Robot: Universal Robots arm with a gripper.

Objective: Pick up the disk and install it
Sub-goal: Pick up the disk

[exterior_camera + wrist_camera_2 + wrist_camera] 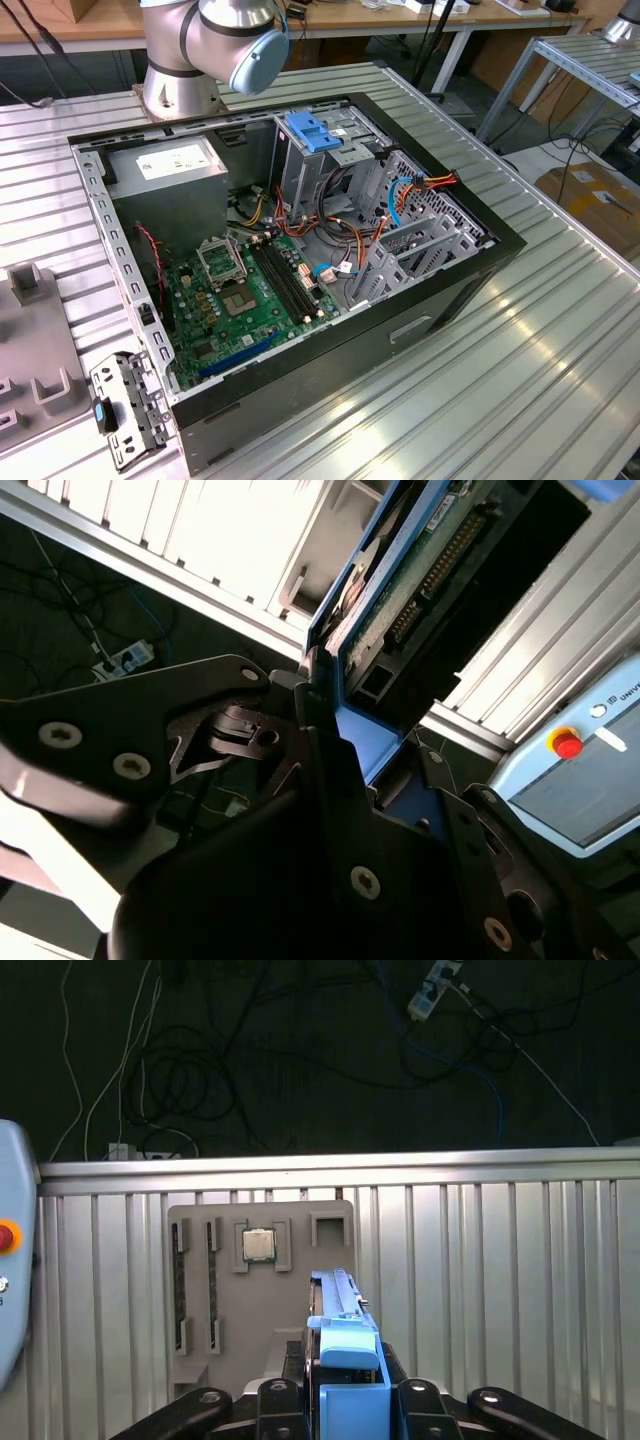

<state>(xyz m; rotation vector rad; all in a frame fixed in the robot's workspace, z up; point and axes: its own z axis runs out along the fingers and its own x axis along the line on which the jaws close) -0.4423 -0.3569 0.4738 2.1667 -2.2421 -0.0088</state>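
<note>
In both wrist views my gripper (pixel 345 1385) (pixel 365 735) is shut on the disk. The disk (pixel 345 1345) is seen edge-on in the first wrist view, its bright blue carrier rail standing up between the black fingers (pixel 290 1375). The second wrist view shows the disk (pixel 400 590) from the side, with its green circuit board and connector inside the blue rail. It is held in the air above the ribbed metal table (pixel 500 1260). The open computer case (pixel 440 300) lies on its side in the exterior view, with the arm's base (pixel 180 80) behind it.
Inside the case are a green motherboard (pixel 240 300), a power supply (pixel 170 165) and a grey drive cage with a blue handle (pixel 313 133). A perforated bracket with a blue clip (pixel 125 410) lies on the exterior view's left. A grey fixture plate (pixel 260 1290) holds a chip (pixel 260 1245).
</note>
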